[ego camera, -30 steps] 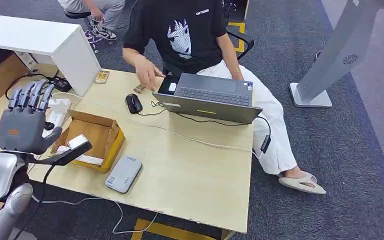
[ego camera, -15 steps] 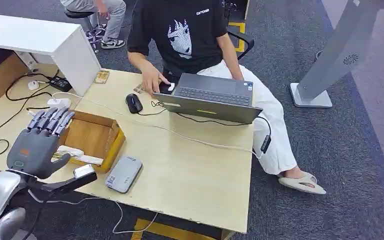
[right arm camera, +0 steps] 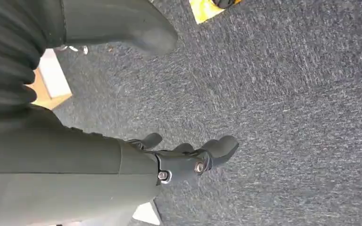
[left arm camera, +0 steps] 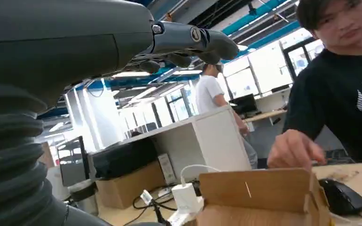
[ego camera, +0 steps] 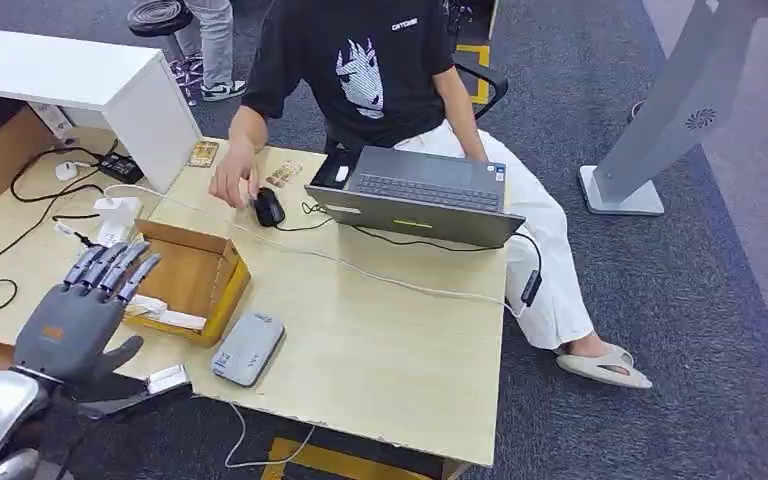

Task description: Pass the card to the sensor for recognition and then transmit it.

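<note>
My left hand (ego camera: 72,322) hovers at the table's near left corner, fingers straight and spread, holding nothing. Its fingertips reach over the near edge of an open cardboard box (ego camera: 222,278), where white cards (ego camera: 168,317) lie flat on the bottom. The grey sensor unit (ego camera: 248,347) lies on the table just right of the box. In the left wrist view the box wall (left arm camera: 259,195) stands ahead below my fingers (left arm camera: 202,40). My right hand (right arm camera: 188,157) hangs over grey carpet with loosely bent fingers and nothing in it.
A person in a black shirt (ego camera: 375,60) sits across the table with a hand (ego camera: 232,185) by the black mouse (ego camera: 268,206). A laptop (ego camera: 420,195), cables, a white charger (ego camera: 116,215) and small cards (ego camera: 283,175) lie on the table (ego camera: 380,340). A white cabinet (ego camera: 90,85) stands back left.
My left hand has dropped and drawn back from left of the box toward the near table corner. The person's hand moved from beside the laptop to the mouse.
</note>
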`<control>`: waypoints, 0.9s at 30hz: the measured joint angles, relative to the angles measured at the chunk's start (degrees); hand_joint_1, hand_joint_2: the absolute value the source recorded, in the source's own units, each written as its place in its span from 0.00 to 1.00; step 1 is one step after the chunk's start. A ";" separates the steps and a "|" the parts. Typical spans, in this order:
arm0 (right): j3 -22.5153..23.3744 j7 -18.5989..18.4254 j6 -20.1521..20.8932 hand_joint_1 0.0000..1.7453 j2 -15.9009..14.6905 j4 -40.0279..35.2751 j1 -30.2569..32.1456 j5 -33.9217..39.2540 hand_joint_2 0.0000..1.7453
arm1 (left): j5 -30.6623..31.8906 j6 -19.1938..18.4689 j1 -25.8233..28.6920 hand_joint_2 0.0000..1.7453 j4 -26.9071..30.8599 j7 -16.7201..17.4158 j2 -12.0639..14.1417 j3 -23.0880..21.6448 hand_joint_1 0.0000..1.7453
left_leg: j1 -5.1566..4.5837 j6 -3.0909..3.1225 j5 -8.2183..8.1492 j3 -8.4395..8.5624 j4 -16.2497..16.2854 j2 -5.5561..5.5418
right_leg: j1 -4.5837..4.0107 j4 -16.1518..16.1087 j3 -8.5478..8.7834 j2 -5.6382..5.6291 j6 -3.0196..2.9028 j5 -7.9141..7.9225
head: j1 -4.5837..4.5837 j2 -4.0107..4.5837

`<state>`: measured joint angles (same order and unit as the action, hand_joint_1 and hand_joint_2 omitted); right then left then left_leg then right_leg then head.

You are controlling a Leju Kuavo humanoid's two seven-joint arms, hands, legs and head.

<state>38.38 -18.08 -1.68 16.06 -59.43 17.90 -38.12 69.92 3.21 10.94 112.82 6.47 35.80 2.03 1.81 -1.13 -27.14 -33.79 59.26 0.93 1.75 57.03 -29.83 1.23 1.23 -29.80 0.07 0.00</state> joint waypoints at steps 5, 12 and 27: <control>0.00 0.35 0.29 0.00 0.00 0.00 -0.06 -0.46 1.00 | 0.17 -0.55 1.66 1.00 0.11 0.46 -0.46 0.00 0.00 | 0.00 -0.01 -0.01 0.00 -0.01 -0.01 | 0.00 0.00 -0.03 0.03 0.00 -0.02 | 0.00 0.00; 0.02 0.24 0.88 0.00 -0.02 -0.02 -0.20 -1.46 1.00 | -1.05 -0.52 1.81 1.00 -5.44 1.09 -5.18 -0.96 0.00 | 0.00 0.01 0.01 0.01 0.00 -0.02 | 0.01 -0.01 -0.02 0.04 0.01 0.02 | 0.00 0.00; 0.20 0.64 1.55 0.00 0.00 -0.50 -0.54 -3.43 1.00 | -0.61 0.20 -0.68 1.00 -13.38 2.91 -10.43 -1.73 0.00 | 0.00 0.00 0.01 0.02 0.00 -0.03 | 0.00 -0.01 -0.03 0.04 0.00 0.02 | -0.02 0.00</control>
<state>38.58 -17.44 -0.13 16.06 -59.93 17.36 -41.55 69.31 3.41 10.26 99.45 9.38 25.37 0.31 1.81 -1.13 -27.13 -33.77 59.26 0.90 1.76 57.03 -29.86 1.27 1.24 -29.77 0.04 0.00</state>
